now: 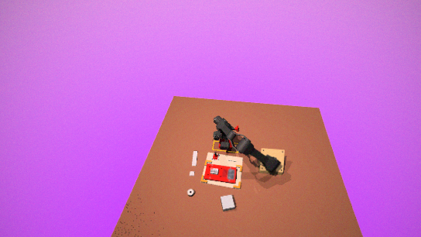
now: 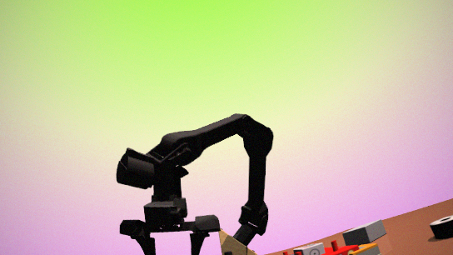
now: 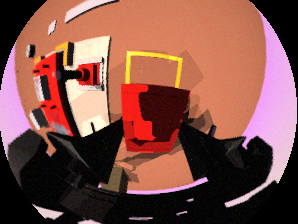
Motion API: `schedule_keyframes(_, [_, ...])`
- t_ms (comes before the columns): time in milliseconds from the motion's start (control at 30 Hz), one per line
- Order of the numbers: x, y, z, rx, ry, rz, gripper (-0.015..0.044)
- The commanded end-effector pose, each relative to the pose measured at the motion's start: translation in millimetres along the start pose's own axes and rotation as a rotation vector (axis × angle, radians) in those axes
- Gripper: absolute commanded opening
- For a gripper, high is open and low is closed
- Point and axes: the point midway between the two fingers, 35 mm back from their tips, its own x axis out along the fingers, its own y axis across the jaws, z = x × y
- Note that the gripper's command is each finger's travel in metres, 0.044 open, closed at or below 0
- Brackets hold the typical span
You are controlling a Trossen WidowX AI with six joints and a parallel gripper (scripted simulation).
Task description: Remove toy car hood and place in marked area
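Observation:
My gripper (image 3: 152,121) is shut on the red hood (image 3: 133,107), which spans between the fingers above the table. The marked area, a thin yellow outline (image 1: 213,145) (image 3: 155,55), lies under and just beyond the hood in the wrist view; the hood hides its near part. How high the hood hangs is hard to tell. In the exterior view the fingertips and the hood are below the frame's edge. The red toy car (image 1: 222,176) (image 3: 59,102) sits on the cream board (image 1: 236,159) (image 3: 92,107), to the left in the wrist view.
A red part on a small stand (image 1: 215,156) (image 3: 89,74) is on the board's edge near the outline. Beyond lie a white strip (image 1: 194,158) (image 3: 92,9), a small white block (image 1: 192,173), a wheel (image 1: 190,191) and a grey block (image 1: 227,202) (image 2: 365,233).

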Motion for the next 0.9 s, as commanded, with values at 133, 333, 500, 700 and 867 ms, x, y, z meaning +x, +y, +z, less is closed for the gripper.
schedule_keyframes(133, [3.3, 0.2, -0.5, 0.007, -0.001, 0.004, 0.0000])
schedule_keyframes(333, [6.3, 0.2, -0.4, 0.007, -0.002, 0.005, 0.0000])
schedule_keyframes(500, [8.7, 0.3, -0.4, 0.007, -0.002, 0.005, 0.0000])
schedule_keyframes(700, [11.7, 0.3, -0.4, 0.007, -0.002, 0.005, 0.0000])
schedule_keyframes(867, [14.2, 0.4, -0.4, 0.007, -0.002, 0.005, 0.0000])
